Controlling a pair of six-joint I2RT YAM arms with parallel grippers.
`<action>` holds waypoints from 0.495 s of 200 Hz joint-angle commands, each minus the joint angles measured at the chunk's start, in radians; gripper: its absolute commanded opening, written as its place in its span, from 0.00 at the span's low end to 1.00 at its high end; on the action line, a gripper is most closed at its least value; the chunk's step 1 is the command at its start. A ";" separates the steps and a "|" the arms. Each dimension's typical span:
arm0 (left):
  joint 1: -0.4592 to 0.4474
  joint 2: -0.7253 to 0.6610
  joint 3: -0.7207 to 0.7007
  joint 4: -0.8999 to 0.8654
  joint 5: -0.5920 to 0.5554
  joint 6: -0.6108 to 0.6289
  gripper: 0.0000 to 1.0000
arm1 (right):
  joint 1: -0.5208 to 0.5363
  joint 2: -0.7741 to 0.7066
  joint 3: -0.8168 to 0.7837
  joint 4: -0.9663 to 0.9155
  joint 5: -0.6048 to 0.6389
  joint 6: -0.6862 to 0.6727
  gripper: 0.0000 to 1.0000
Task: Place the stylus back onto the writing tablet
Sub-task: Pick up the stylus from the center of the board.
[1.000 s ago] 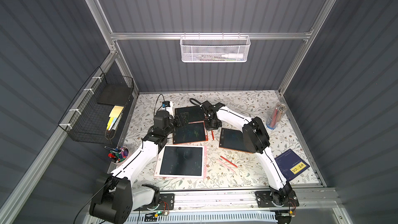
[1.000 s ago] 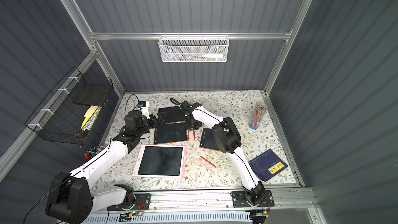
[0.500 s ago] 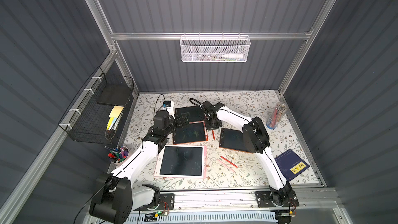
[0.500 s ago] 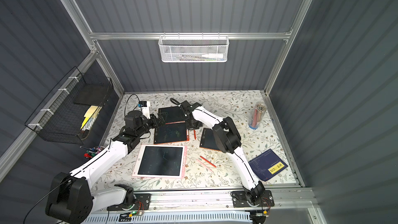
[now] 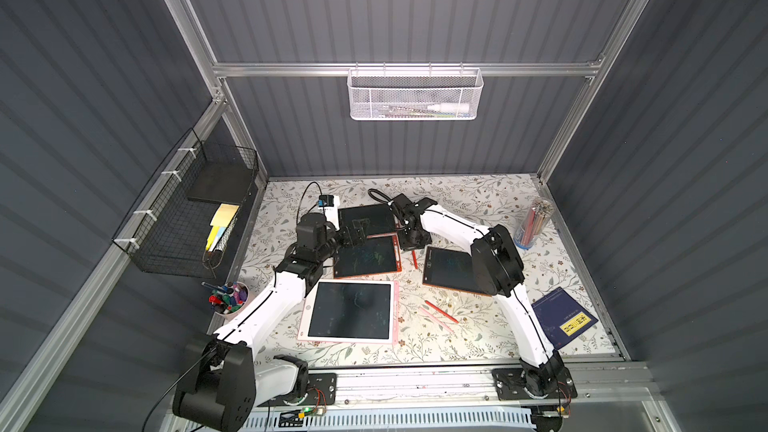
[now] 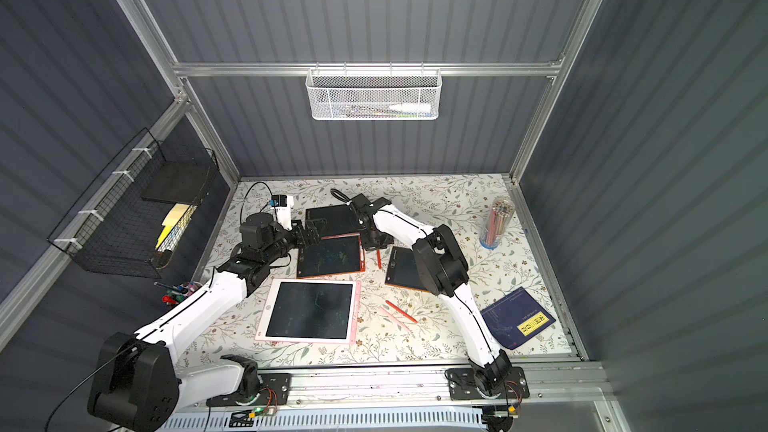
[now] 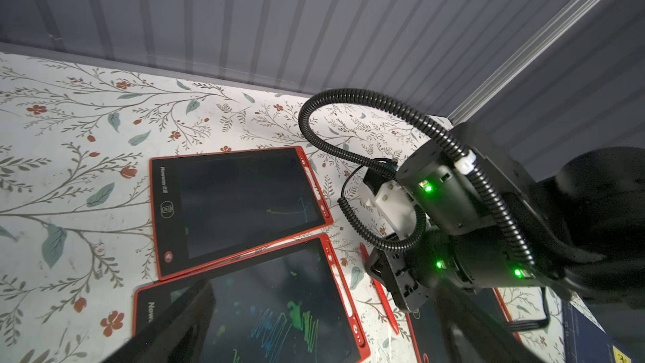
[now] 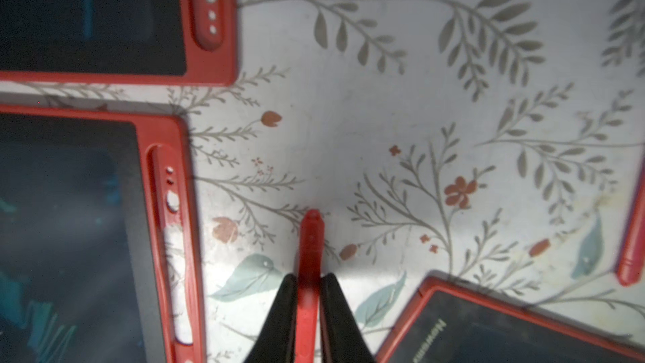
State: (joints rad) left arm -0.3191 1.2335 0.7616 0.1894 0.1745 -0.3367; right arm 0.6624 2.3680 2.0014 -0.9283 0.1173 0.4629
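Note:
My right gripper [image 8: 309, 279] is shut on a red stylus [image 8: 310, 239], which sticks out past its black fingertips over the floral table. The writing tablet [image 8: 69, 239], red-framed with green and blue scribbles, lies just beside the stylus; its long pen slot [image 8: 171, 239] on the right edge is empty. In both top views the right gripper [image 5: 409, 238] stands at that tablet's [image 5: 365, 257] back right corner, the stylus [image 5: 414, 258] in the gap beside it. My left gripper [image 5: 353, 234] hangs open over the tablet's far left part, holding nothing.
Another red tablet [image 5: 365, 218] lies behind, a third [image 5: 446, 268] to the right, and a large pink one [image 5: 351, 311] in front. Loose red [image 5: 440, 311] and pink [image 5: 434, 320] styluses lie front centre. A pencil jar [image 5: 534, 224], blue notebook [image 5: 563, 317] and marker cup [image 5: 228, 297] stand around.

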 commanded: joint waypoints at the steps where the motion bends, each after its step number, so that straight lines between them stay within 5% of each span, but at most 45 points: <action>1: 0.006 0.022 0.016 0.018 0.052 0.047 0.99 | -0.014 -0.044 -0.016 0.012 0.009 0.000 0.17; 99: 0.006 -0.027 0.008 0.021 -0.082 0.001 0.99 | -0.014 -0.055 -0.018 0.057 -0.091 0.030 0.18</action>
State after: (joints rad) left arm -0.3191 1.2453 0.7616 0.1963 0.1299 -0.3225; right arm 0.6479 2.3302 1.9850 -0.8810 0.0635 0.4709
